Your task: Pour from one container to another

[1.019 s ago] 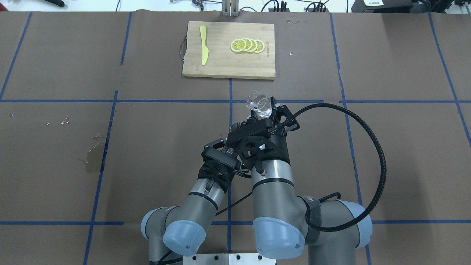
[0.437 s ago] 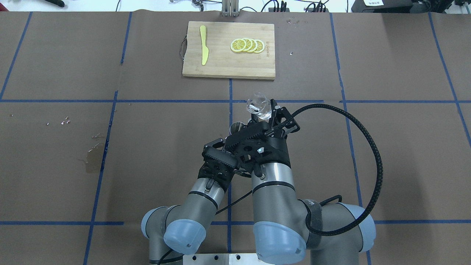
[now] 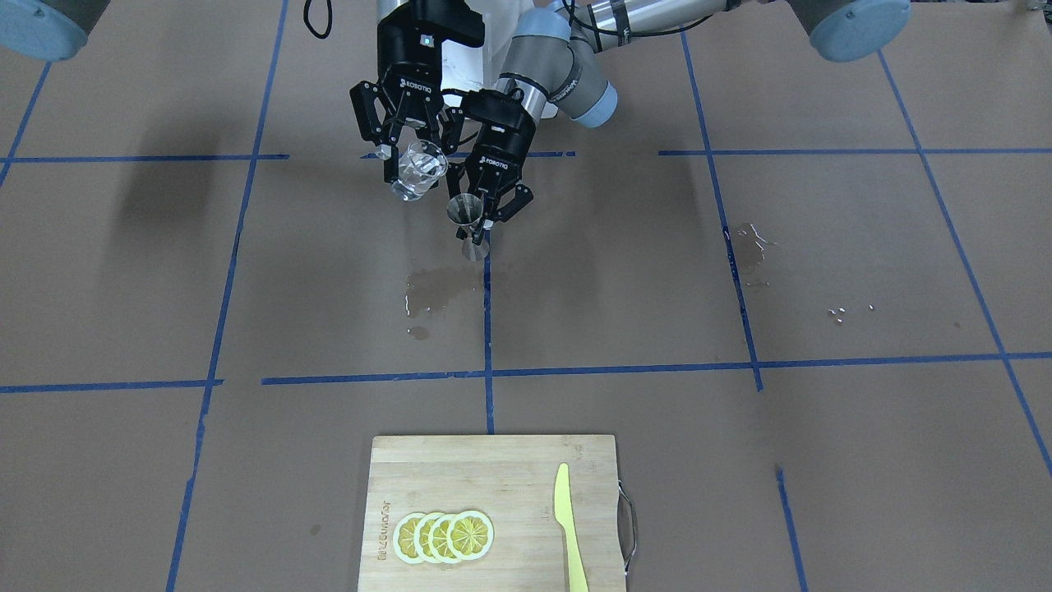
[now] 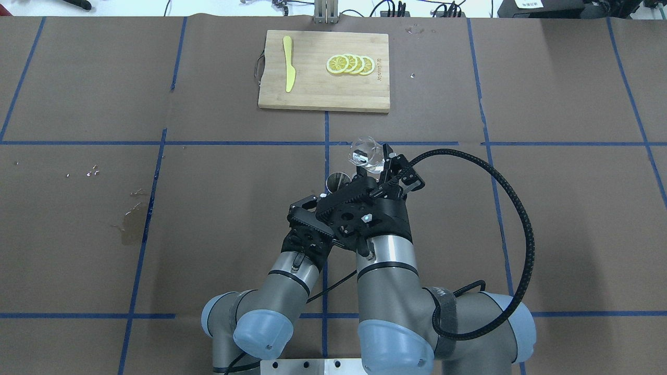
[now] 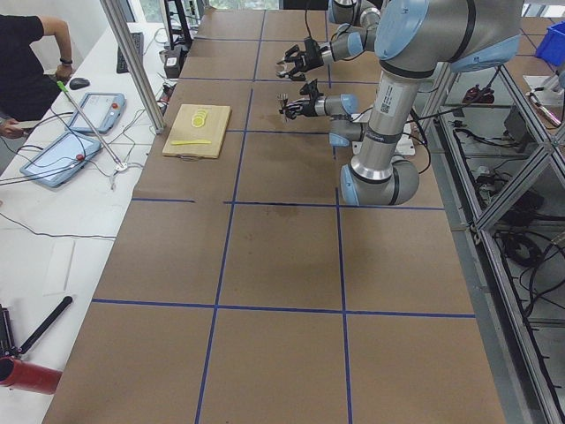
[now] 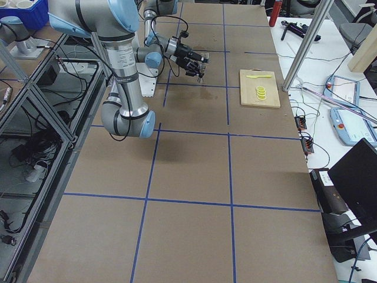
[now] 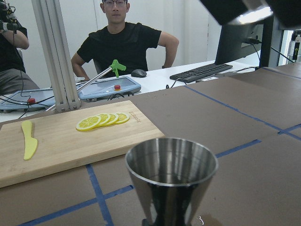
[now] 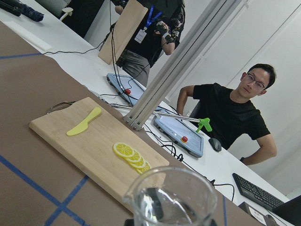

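My right gripper point(image 3: 417, 164) is shut on the clear glass cup point(image 3: 417, 177), which is held above the table and tilted toward the jigger. Clear liquid shows inside the cup point(image 8: 171, 200). The metal jigger point(image 3: 466, 215) stands upright off the table, with my left gripper point(image 3: 481, 224) shut on its waist. Its open top cone point(image 7: 171, 172) looks empty. From overhead, the cup point(image 4: 363, 151) sits just beyond and right of the jigger's rim point(image 4: 337, 181), and the two do not touch. My right gripper point(image 4: 372, 162) and wrist hide most of the left gripper.
A bamboo cutting board point(image 4: 312, 94) lies at the table's far side with lemon slices point(image 4: 350, 64) and a yellow knife point(image 4: 288, 62). A wet patch point(image 3: 436, 288) darkens the paper below the jigger, and another patch point(image 4: 130, 224) lies to the left. Operators sit beyond the table.
My right wrist has rolled a little, tipping the cup further toward the jigger. More of the jigger's rim now shows from overhead. The left arm has hardly moved.
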Available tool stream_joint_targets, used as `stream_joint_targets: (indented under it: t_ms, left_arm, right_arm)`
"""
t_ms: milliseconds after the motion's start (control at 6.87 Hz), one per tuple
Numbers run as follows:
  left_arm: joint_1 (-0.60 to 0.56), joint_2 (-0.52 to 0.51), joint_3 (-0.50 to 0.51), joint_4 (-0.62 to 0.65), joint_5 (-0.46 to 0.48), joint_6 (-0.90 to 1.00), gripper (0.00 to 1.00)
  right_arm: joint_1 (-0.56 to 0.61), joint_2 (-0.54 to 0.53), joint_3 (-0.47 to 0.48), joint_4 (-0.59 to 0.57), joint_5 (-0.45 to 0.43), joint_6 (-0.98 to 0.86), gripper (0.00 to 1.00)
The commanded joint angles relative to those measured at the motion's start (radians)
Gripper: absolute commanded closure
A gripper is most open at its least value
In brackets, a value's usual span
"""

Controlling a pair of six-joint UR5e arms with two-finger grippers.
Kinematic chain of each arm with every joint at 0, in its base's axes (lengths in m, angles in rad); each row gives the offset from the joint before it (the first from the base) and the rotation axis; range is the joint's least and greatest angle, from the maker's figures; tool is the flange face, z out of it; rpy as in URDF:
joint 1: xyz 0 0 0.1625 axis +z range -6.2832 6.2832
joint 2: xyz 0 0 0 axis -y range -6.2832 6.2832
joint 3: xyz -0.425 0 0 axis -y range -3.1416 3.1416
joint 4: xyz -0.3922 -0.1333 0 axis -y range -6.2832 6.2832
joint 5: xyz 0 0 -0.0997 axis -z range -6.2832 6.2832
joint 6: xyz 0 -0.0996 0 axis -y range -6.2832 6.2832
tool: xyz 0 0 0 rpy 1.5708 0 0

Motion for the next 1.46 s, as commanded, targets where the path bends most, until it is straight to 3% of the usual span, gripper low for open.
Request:
stream_joint_targets:
  t_ms: [0,1310]
  left_arm:
    - [0.0,-0.002,0.0,0.0,0.0,0.0,1.0]
    - [0.0,-0.012,-0.001,0.002,0.0,0.0,1.0]
  right_arm:
    - [-0.003,0.0,0.001,-0.01,0.0,-0.046,0.98]
    - [-0.003,0.011,-0.001,-0.012,0.0,-0.34,0.98]
